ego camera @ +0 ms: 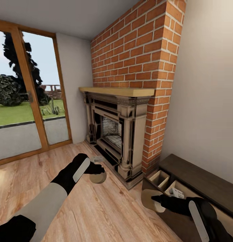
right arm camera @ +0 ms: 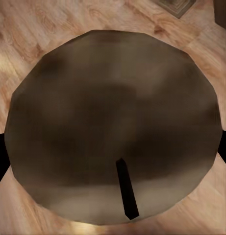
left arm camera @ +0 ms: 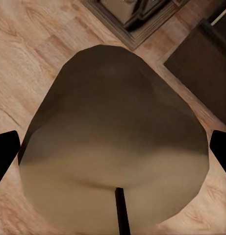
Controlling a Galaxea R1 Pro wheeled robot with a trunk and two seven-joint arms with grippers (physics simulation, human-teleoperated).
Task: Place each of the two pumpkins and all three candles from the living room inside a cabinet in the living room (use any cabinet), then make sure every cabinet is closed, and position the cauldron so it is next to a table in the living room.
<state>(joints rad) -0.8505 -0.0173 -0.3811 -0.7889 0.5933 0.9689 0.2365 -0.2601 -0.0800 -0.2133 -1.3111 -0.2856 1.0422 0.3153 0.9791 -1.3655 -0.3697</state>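
Left gripper (ego camera: 96, 169) is clamped on a short stubby cream-white cylinder candle (ego camera: 98, 177), held above the light wood plank floor (ego camera: 96, 215) in front of the dark-framed stone fireplace (ego camera: 113, 134) w/ red brick chimney (ego camera: 136, 53). In left wrist view this candle (left arm camera: 115, 147) sits between the black fingertips (left arm camera: 5, 156).

Right gripper (ego camera: 156, 200) grips a 2nd cream candle (ego camera: 148, 199), just off the near corner of the long low dark brown wooden cabinet (ego camera: 200, 178). Cabinet drawer is open.
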